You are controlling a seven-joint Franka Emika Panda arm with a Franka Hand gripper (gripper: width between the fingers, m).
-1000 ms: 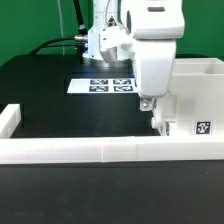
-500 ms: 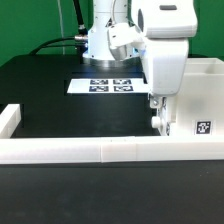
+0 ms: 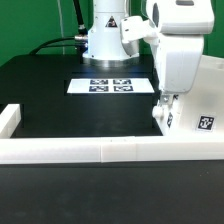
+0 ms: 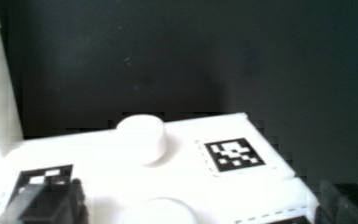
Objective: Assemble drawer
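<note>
Nearest, border wall (image 3: 100, 150) along the table's front edge. Behind it, bare black table (image 3: 60, 105). Drawer housing (image 3: 200, 100) at the exterior view's right against the wall; gripper (image 3: 165, 103) at its corner, open and empty. Farther back, marker board (image 3: 108, 85).

Open surface (image 3: 60, 115): a wide dark stretch is lying bare between the marker board (image 3: 110, 85) and the border wall (image 3: 90, 150), giving free passage.
Front edge: the border wall is running low across the exterior view's near side and turning up at that view's left, blocking any low sweep there.
Exterior view's right: the drawer housing (image 3: 205, 95) is standing tall and closing that side.
Tool (image 3: 166, 108): it is hanging close against the housing's front corner, leaving little room beside it.
Behind: the arm's base (image 3: 105, 40) is taking up the middle.
</note>
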